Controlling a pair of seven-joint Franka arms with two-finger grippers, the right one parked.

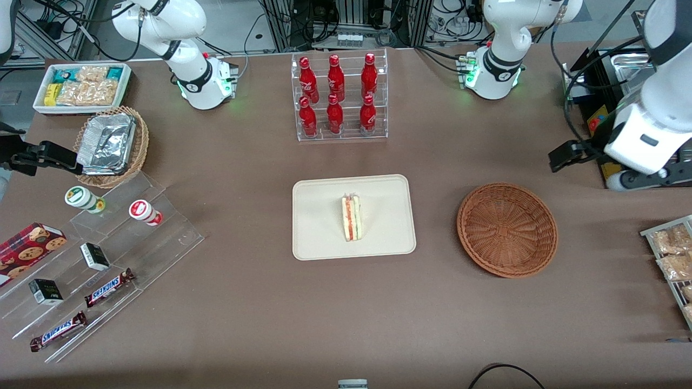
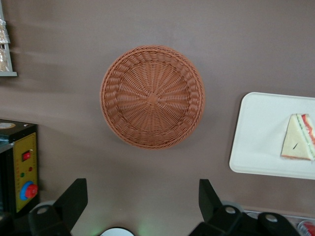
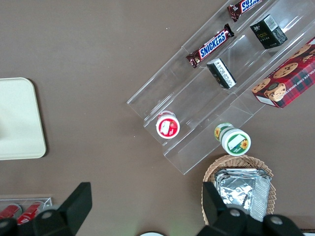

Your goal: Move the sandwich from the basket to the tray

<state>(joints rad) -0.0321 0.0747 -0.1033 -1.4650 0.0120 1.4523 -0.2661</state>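
Observation:
The sandwich [image 1: 351,218] lies on the cream tray [image 1: 319,216] at the table's middle, red and green filling facing up. It also shows on the tray [image 2: 261,137] in the left wrist view [image 2: 299,144]. The reddish-brown wicker basket [image 1: 507,229] stands beside the tray toward the working arm's end, with nothing in it; the left wrist view [image 2: 152,97] shows its bare weave. My left gripper [image 1: 621,162] hangs high above the table, farther from the front camera than the basket. Its fingers [image 2: 74,199] stand wide apart and hold nothing, well clear of the basket.
A clear rack of red bottles [image 1: 339,97] stands farther back than the tray. A tan basket with foil containers [image 1: 111,145], a white bin of snacks [image 1: 81,86] and clear snack shelves [image 1: 102,270] lie toward the parked arm's end. A wire rack of packets [image 1: 673,259] and a black box [image 2: 17,167] are near the working arm.

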